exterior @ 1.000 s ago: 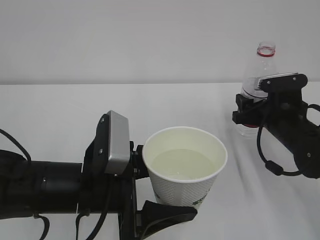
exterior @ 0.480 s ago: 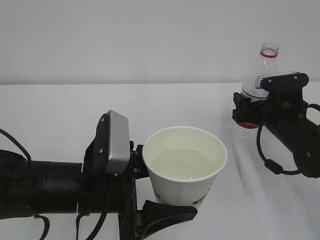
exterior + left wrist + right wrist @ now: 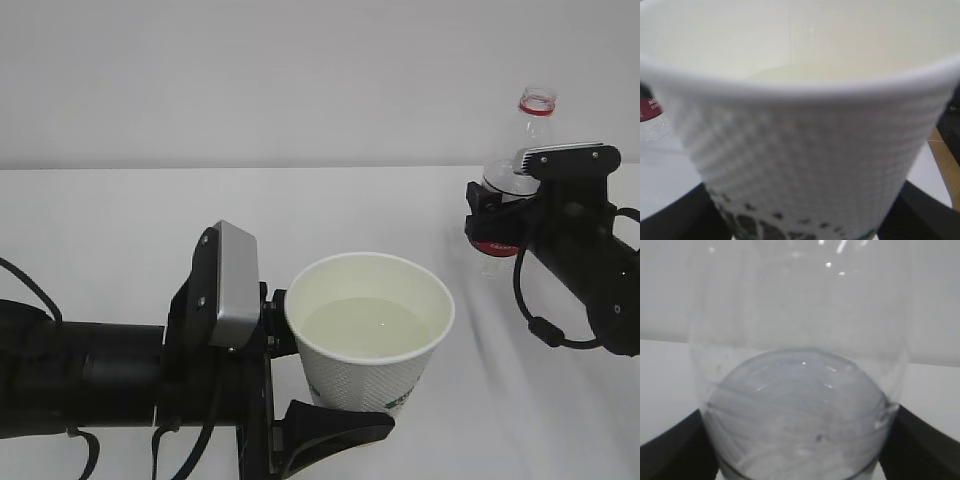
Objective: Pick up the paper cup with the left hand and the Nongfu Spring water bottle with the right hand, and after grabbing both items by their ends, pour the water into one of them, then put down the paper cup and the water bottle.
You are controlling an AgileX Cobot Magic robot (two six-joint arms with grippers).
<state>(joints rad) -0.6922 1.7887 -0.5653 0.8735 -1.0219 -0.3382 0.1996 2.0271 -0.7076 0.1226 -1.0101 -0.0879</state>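
The white paper cup (image 3: 368,385) is tilted slightly and holds pale water (image 3: 370,325). My left gripper (image 3: 345,390) is shut on its lower part, and the cup (image 3: 805,150) fills the left wrist view with a black finger at each bottom corner. The clear Nongfu Spring water bottle (image 3: 536,125) stands upright and capless at the back right, its red label (image 3: 495,247) showing. My right gripper (image 3: 497,225) stands open around its lower body. In the right wrist view the bottle (image 3: 800,365) sits between the two fingers (image 3: 670,450), and I cannot make out a gap.
The white table (image 3: 120,220) runs back to a plain white wall. A cable loop (image 3: 535,310) hangs from the right arm. A strip of brown floor (image 3: 946,160) shows past the table's edge in the left wrist view.
The right gripper's fingers have spread on the bottle, uncovering its red label. The bottle's top has shifted slightly right. The left arm and cup have not moved.
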